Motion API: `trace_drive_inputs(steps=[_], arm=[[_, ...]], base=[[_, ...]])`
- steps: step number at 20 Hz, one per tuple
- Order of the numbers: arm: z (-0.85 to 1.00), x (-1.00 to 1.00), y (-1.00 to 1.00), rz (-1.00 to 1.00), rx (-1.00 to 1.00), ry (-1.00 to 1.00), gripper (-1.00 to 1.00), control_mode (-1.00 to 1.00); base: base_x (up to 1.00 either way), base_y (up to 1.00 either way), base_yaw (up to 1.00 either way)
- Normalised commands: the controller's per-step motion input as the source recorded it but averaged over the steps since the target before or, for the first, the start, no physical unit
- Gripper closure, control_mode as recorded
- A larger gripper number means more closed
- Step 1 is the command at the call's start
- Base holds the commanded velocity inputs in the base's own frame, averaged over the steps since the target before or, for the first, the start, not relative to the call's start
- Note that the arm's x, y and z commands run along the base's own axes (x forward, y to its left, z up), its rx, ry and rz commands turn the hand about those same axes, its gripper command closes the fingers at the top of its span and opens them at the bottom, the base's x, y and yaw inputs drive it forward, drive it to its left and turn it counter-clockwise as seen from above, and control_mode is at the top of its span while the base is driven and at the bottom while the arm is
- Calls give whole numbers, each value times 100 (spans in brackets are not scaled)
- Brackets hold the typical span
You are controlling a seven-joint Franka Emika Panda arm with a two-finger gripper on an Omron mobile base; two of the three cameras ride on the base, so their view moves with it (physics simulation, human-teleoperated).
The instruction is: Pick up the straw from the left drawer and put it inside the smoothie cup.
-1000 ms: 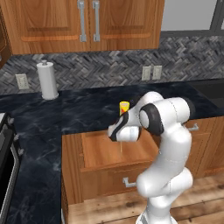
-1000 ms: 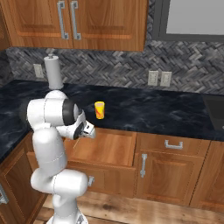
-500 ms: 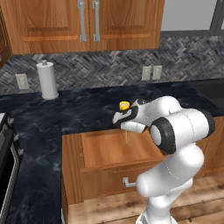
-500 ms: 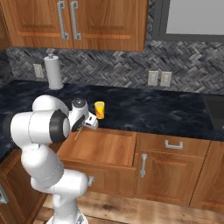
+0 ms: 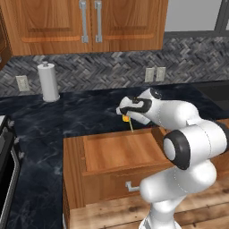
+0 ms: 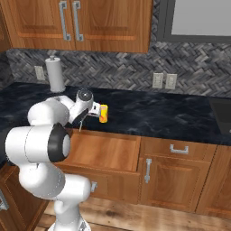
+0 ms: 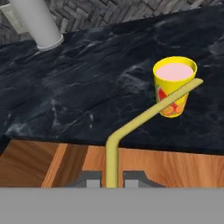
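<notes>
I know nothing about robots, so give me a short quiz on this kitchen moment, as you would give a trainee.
1. True or false: the thin olive-tan bent straw is already standing inside the small yellow smoothie cup.
2. What is the end effector shut on?
A. the white paper-towel roll
B. the straw
C. the cup
3. Fill in: the wide brown wooden left drawer is pulled ____.

Key
1. False: the end effector holds the straw up in front of the cup, which stands on the dark marble counter.
2. B
3. open
</notes>
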Motion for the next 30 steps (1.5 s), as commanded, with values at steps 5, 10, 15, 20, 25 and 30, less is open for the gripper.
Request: trace_drive_inputs(steps=[5,10,15,20,25,30], arm=[[22,7,-6,29,1,-35,100,-100],[17,13,-11,24,7,-34,100,-100],[29,21,-2,17,11,-20,100,-100],[29,38,-1,8,16,-8,100,-100],[42,34,-19,9,15,0,100,-100],[45,13,-31,11,3,1,100,-100]], base=[[0,0,0],[0,0,0],[0,0,0],[0,0,0],[0,0,0],[0,0,0]])
